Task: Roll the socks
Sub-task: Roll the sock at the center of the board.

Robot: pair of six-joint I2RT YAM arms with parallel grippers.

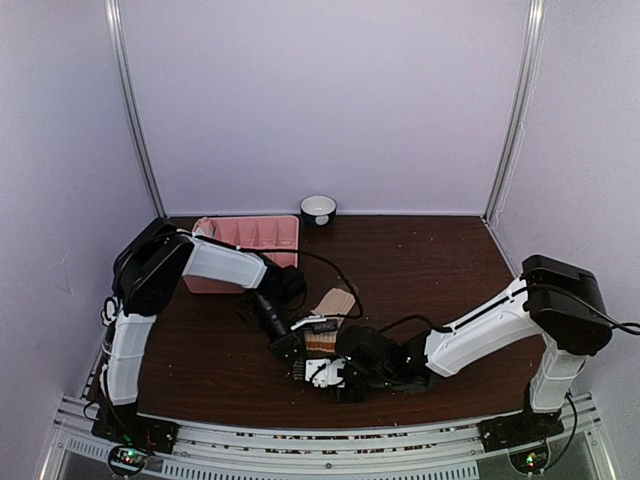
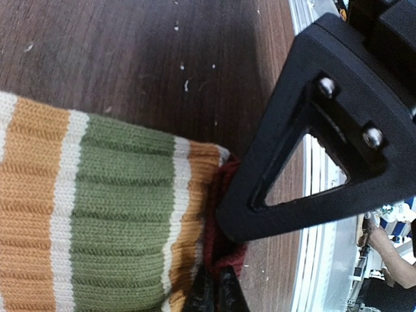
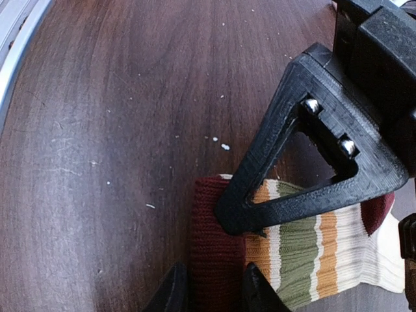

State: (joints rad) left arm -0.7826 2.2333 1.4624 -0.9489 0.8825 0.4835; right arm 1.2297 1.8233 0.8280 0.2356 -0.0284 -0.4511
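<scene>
Now L tool pinches striped sock; R tool narrow astride maroon cuff, grip unclear.

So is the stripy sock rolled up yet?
Not yet. The striped sock lies spread mostly flat on the table, its stripes all showing.

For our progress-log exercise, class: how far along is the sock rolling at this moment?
Done: no finished roll is visible; the striped sock lies mostly flat. In hand: the left gripper pinches maroon fabric at its end, and the right gripper straddles a maroon end, grip unclear. Left: rolling this sock; no second sock is visible.
</scene>
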